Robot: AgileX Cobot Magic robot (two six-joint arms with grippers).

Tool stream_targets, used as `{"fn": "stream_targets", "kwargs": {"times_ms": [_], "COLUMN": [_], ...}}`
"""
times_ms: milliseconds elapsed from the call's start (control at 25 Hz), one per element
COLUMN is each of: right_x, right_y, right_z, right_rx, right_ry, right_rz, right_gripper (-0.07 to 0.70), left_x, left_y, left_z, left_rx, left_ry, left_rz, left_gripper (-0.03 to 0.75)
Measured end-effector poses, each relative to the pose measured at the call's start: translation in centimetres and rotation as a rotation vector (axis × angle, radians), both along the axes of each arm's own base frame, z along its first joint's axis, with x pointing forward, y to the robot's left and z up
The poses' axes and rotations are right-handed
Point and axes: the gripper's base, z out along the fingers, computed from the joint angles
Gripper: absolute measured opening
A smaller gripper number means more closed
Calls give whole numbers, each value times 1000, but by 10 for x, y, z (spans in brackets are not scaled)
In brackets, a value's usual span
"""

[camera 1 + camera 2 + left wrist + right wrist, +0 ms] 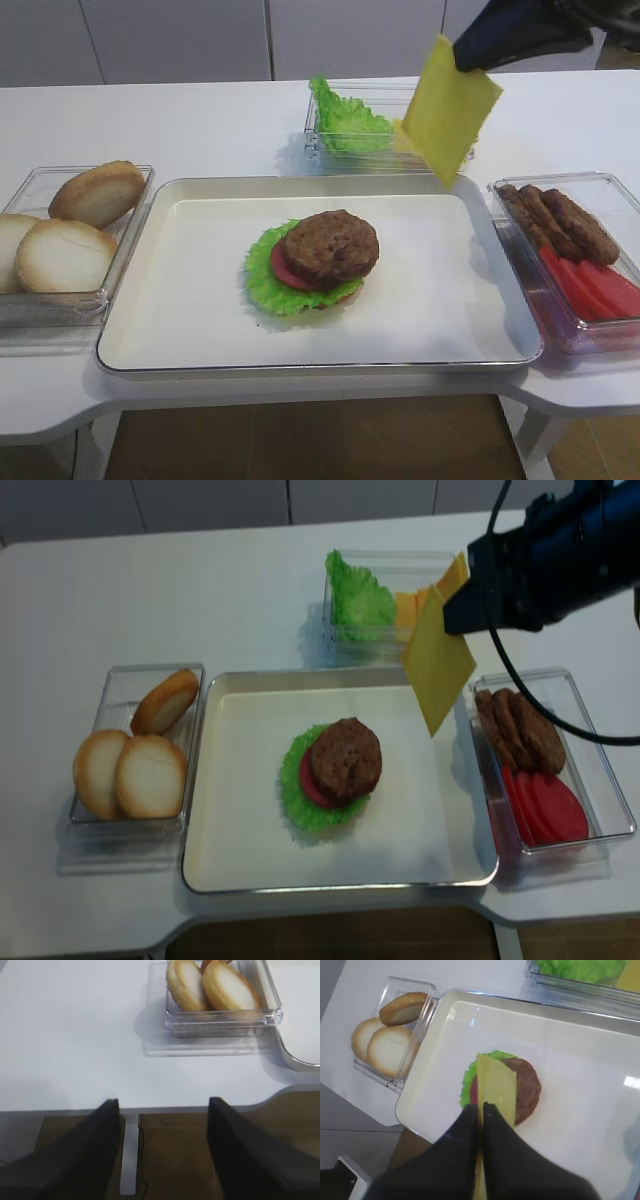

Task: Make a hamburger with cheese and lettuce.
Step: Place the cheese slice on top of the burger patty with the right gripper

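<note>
Hanging above the tray's (140,330) far right corner, the right gripper (482,1106) has its fingers (495,1112) pinched on one cheese (450,108) slice. One hamburger (318,258) on the tray, lettuce (268,283) beneath it. Three bun halves (130,765) left of the tray. No legible writing. Only the left wrist view shows the left gripper (162,1105): fingers wide, over the bench (75,1035) edge.

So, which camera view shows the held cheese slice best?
The exterior high realsense view: the cheese hangs whole from the right end effector. The other exterior view crops the end effector; the right wrist sees the slice edge-on; the left wrist misses it.
</note>
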Motion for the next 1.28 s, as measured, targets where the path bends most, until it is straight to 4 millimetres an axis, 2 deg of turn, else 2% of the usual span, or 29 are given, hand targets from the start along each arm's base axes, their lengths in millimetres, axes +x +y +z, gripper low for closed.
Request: {"fn": "stream_targets", "kwargs": {"times_ms": [240,400,640,880,1280], "right_x": [-10,-8,-2,8,24], "right_y": [38,65,94,108,117], "right_z": [0,-13,-37,-60,-85], "right_rx": [24,25,16,18,11], "right_ry": [-33,-18,36,87,109], "right_rz": [108,161,209,224,201], "right_gripper": [29,29,29,29,29], "left_x": [0,0,0,0,0], "left_y": [0,0,0,0,0], "left_z": [0,0,0,0,0], "left_rx": [0,0,0,0,0], "left_ry": [0,0,0,0,0], "left_rz": [0,0,0,0,0], "left_gripper": [416,416,415,416,416]}}
